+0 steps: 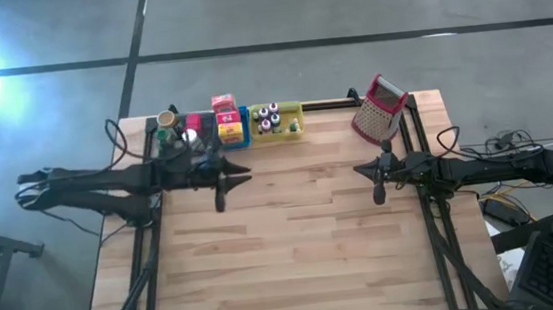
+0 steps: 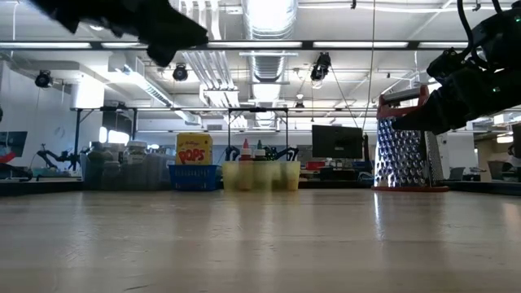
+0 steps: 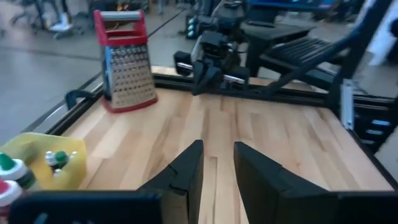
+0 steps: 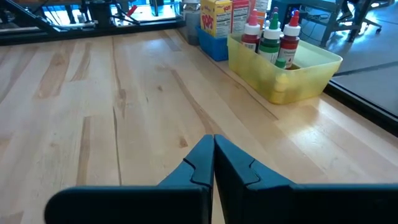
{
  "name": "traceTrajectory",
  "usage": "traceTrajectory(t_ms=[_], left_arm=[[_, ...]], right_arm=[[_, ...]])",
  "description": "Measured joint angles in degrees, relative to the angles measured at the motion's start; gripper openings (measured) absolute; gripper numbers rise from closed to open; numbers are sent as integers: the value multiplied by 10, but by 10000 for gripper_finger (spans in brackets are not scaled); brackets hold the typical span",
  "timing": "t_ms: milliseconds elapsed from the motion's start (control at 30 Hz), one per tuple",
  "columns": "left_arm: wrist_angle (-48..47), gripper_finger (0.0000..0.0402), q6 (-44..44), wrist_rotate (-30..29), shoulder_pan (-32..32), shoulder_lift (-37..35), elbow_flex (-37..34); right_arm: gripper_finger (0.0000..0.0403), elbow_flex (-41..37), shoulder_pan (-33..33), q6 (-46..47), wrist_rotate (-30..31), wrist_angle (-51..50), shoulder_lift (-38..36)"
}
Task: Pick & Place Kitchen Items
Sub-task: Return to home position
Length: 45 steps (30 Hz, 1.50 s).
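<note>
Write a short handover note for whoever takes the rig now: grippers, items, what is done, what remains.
Left gripper: open, empty, above the table near the blue tray.
Right gripper: shut, empty, above the table near the grater.
Items: bottles in the yellow tray, boxes in the blue tray, more in the grey tray, at the far edge.
Done: no item shows loose on the table.
Remaining: probably only parking both arms.

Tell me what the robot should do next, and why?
Probably just fold both arms back to rest. The table shows no loose items: the little bottles stand in the yellow tray, beside the blue tray. The left gripper is open and empty, the right gripper is shut and empty, so nothing seems left to pick.
</note>
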Motion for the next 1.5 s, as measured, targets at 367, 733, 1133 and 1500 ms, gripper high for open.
traceTrajectory(t_ms=[367,733,1133,1500], left_arm=[[133,94,20,36,-3,-154,-211],[120,94,25,37,-12,-356,-336],[-36,94,53,36,-12,-499,-361],[-57,94,53,35,-12,-514,-361]], right_arm=[[8,0,0,0,0,0,0],[8,0,0,0,0,0,0],[8,0,0,0,0,0,0],[8,0,0,0,0,0,0]])
